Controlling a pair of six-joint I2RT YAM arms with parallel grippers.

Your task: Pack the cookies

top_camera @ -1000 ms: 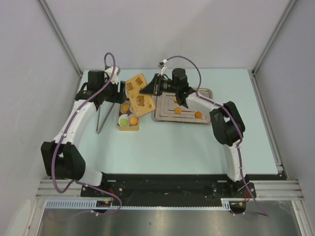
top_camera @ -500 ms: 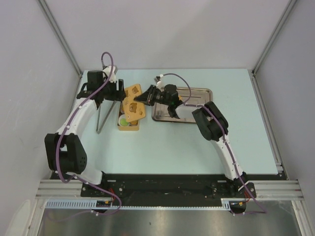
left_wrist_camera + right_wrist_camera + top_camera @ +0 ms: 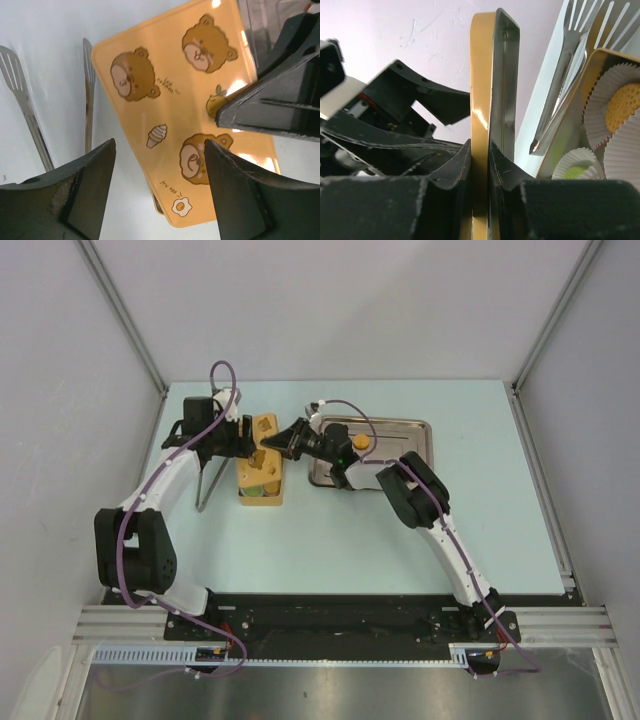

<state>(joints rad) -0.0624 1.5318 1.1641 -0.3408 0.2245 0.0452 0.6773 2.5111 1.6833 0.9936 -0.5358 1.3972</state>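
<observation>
My right gripper (image 3: 287,442) is shut on the edge of a yellow bear-print lid (image 3: 265,429) and holds it tilted above the yellow box (image 3: 262,492). In the right wrist view the lid (image 3: 487,75) stands edge-on between my shut fingers (image 3: 481,150). The box (image 3: 600,60) holds an orange cookie (image 3: 625,105) and a green cookie (image 3: 575,172) in white paper cups. Orange cookies lie on the steel tray (image 3: 400,430). My left gripper (image 3: 240,443) is open and empty just left of the lid (image 3: 190,115), with its fingertips (image 3: 159,145) apart.
Steel tongs (image 3: 208,480) lie on the table left of the box and also show in the left wrist view (image 3: 30,115) and the right wrist view (image 3: 570,75). Grey walls close in the pale table on three sides.
My right gripper has carried the lid left and down over the box, tipping it more steeply. My left gripper has shifted slightly toward the lid.
</observation>
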